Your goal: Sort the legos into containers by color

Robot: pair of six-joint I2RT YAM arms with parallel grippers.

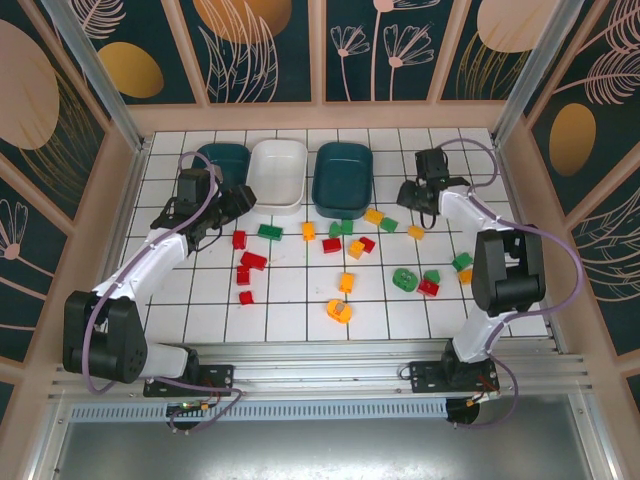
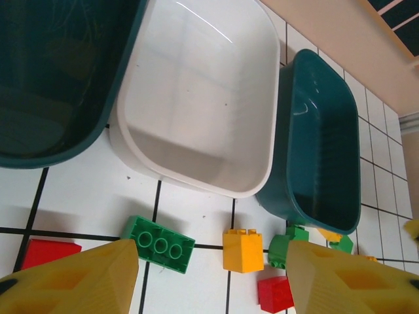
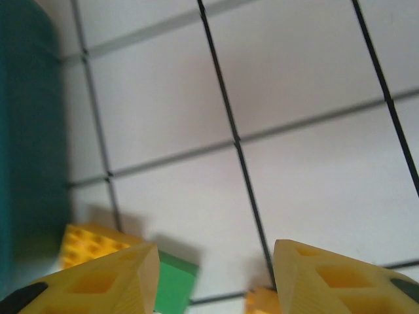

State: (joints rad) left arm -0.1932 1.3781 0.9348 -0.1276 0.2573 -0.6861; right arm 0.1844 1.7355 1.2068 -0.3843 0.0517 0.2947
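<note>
Three containers stand in a row at the back: a teal tub [image 1: 222,160], a white tub [image 1: 278,172] and a second teal tub [image 1: 342,178]. Red, green and yellow legos lie scattered over the tiles in front of them. My left gripper [image 1: 235,203] hovers open just ahead of the white tub [image 2: 196,98], with nothing between its fingers. Below it lie a green brick [image 2: 158,243], a yellow brick [image 2: 242,249] and a red brick [image 2: 275,293]. My right gripper [image 1: 415,193] is open and empty beside the right teal tub [image 3: 29,131], above a green brick [image 3: 175,281] and a yellow brick [image 3: 85,242].
A raised wooden rim [image 1: 320,118] borders the tiled table, with metal posts at its back corners. More legos, including a green ring [image 1: 405,280] and a yellow ring [image 1: 339,311], lie in the middle and right of the table. Bare tiles run along the near edge.
</note>
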